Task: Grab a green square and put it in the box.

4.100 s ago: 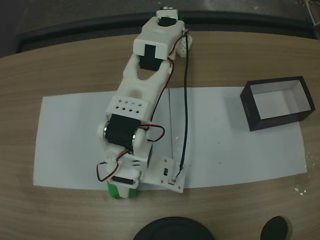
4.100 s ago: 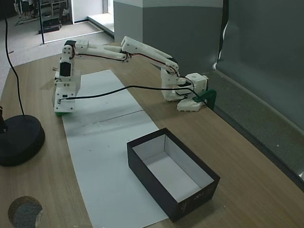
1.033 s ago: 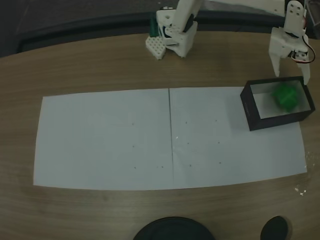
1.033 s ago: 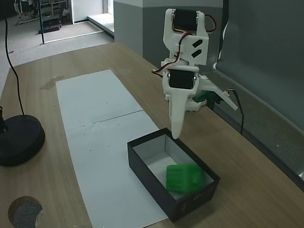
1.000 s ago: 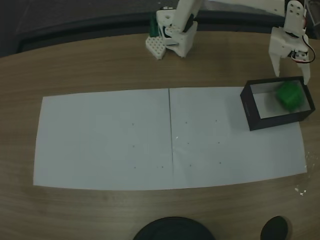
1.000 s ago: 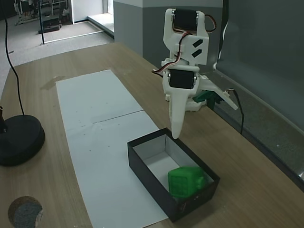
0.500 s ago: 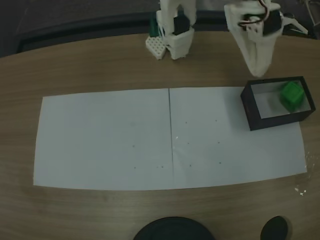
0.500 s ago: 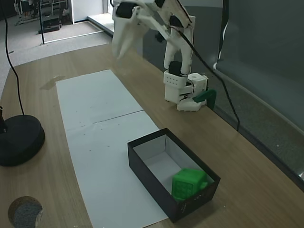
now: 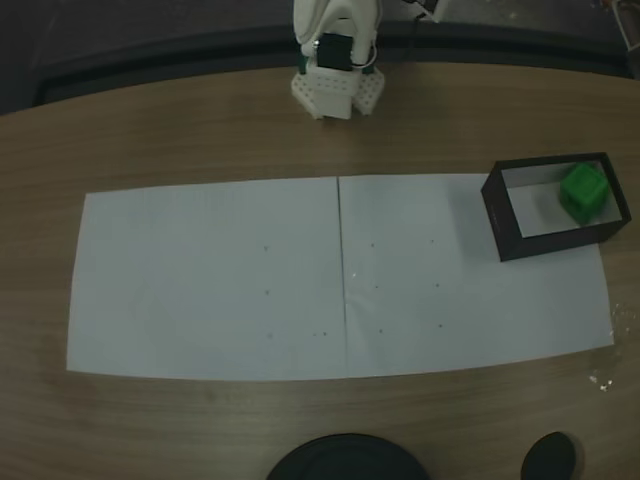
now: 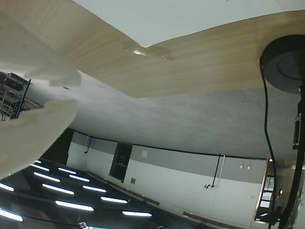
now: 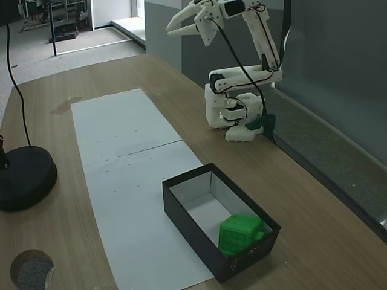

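The green square (image 9: 583, 192) lies inside the box (image 9: 497, 218), in its right end in a fixed view from above. Another fixed view has the green square (image 11: 239, 234) resting in the near end of the box (image 11: 188, 222). The white arm is folded back above its base (image 11: 233, 115). My gripper (image 11: 178, 20) is held high in the air, far from the box, open with nothing between its fingers. The wrist view looks out over the table edge into the room, with the open gripper (image 10: 76, 93) at the left edge.
A white paper sheet (image 9: 250, 280) covers the middle of the wooden table, with the box on its right end. A black round base (image 11: 24, 178) with a cable stands at the table's near-left, and a small round hole (image 11: 31, 269) lies beside it.
The green square dropped and settled in the box. The arm swung away from over the box, rose and folded back over its base, with the gripper now pointing nearly level.
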### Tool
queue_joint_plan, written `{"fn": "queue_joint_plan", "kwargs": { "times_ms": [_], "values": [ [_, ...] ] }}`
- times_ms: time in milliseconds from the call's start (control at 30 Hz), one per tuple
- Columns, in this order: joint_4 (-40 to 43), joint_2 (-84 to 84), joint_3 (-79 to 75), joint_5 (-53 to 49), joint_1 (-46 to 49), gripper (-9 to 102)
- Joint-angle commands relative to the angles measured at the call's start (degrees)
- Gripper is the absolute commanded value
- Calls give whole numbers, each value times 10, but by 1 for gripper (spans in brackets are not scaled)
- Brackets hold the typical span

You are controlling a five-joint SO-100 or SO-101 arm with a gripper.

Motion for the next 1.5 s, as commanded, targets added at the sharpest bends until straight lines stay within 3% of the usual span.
{"fn": "queue_joint_plan", "kwargs": {
  "times_ms": [0, 267, 500, 700, 1100, 1333, 1467],
  "values": [
    [-50, 83, 88, -16, 13, 1],
    [-320, 163, 352, -10, 44, 0],
    [-415, 180, 548, -9, 33, 0],
    [-408, 179, 618, -9, -48, 1],
    [-234, 179, 626, -9, -169, 1],
    [-204, 179, 624, -9, -178, 0],
    [-117, 179, 600, -9, -178, 0]
  ]
}}
